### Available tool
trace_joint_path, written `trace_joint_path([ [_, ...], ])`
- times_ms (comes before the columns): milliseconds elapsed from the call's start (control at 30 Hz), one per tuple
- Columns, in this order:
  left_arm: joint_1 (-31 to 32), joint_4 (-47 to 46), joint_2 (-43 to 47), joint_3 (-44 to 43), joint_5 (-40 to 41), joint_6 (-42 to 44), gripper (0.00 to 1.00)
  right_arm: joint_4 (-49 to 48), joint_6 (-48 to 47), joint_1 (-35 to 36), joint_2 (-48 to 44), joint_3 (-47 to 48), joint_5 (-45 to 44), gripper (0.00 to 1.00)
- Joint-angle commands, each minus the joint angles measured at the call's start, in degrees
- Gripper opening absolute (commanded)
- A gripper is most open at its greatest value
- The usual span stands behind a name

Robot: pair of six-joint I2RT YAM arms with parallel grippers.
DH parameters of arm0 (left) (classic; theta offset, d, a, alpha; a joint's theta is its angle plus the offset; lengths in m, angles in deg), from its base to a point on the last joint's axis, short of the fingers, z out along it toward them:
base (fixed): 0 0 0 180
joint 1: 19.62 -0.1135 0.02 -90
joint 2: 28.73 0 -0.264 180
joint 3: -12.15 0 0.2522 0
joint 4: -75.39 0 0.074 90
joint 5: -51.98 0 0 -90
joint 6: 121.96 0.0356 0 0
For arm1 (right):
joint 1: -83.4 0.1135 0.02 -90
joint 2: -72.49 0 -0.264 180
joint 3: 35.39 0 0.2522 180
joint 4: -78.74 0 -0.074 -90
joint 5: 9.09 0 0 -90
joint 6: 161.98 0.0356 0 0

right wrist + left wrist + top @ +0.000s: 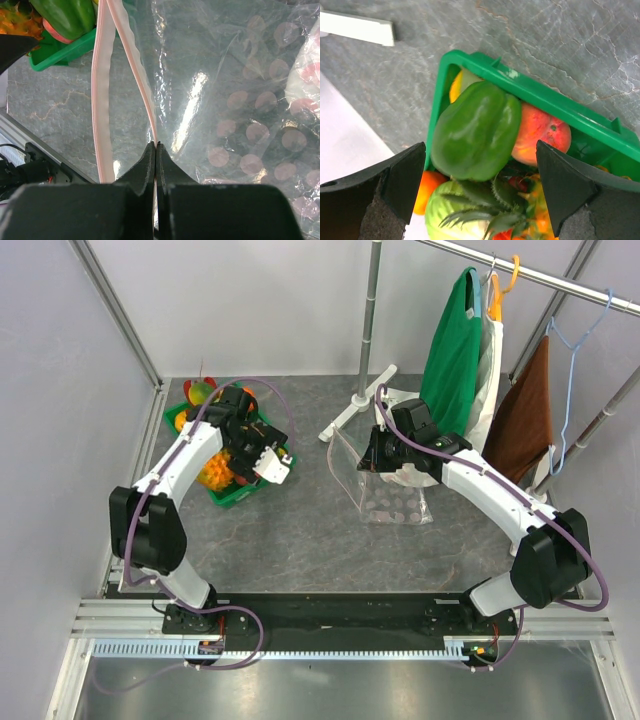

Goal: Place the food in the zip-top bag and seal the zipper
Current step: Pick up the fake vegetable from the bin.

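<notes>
Right of the tray (560,106), the right end effector (155,145) pinches the zipper (98,100) of the bag (240,100), which has no food inside. Its film looks soft and slippery. Over the tray, the left end effector (479,155) is spread above the pepper (475,130). The pepper is light and glossy, I think, and best gripped across its middle. A peach (542,137) lies beside it.

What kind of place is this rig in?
Probably a robot lab test cell, not a home: aluminium-framed panel walls, arms bolted to a base rail, staged props like a green tray of toy food and a clothes rack.
</notes>
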Motion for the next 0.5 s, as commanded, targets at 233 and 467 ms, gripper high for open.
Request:
trace_joint_path([
  [233, 0.35, -8.55, -2.86, 4.15, 6.03, 22.35, 0.96, -1.05, 1.25, -0.02, 1.10, 1.89, 1.56, 0.00],
  [467, 0.35, -10.40, -3.65, 5.11, 5.25, 23.67, 0.92, -0.96, 1.17, -0.10, 1.62, 1.98, 1.91, 0.00],
])
